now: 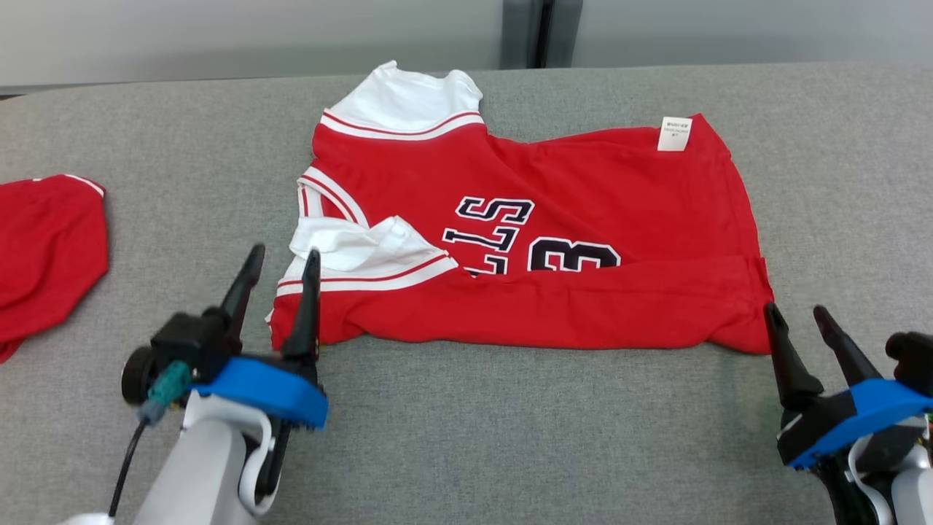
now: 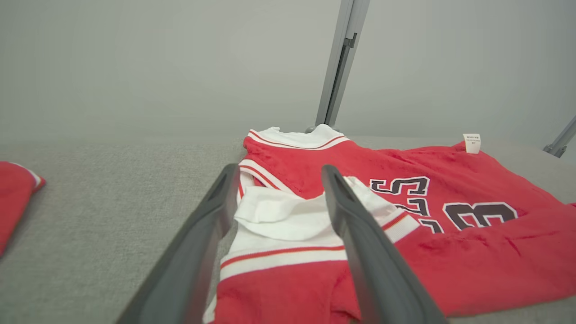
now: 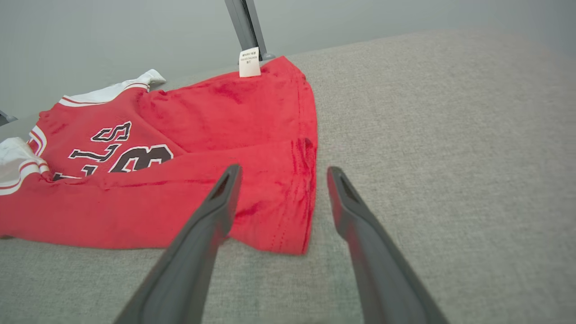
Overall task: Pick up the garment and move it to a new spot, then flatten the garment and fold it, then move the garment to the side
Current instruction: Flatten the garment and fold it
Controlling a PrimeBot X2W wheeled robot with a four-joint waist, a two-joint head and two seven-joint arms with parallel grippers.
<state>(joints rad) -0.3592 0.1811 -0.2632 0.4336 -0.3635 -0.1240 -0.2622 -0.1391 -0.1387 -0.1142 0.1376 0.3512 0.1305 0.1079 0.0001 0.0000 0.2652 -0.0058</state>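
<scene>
Garment [image 1: 525, 240] lies with its long axis parallel to the surface's [image 1: 510, 437] near edge. Left gripper [image 1: 285, 251] sits at its near-left corner, right gripper [image 1: 794, 308] at near-right; both spread, empty.

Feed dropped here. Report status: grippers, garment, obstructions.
Both open, empty: left gripper, right gripper, at near corners of jersey. It lies on table, near edge folded over. Off left, apart: second red garment.
</scene>
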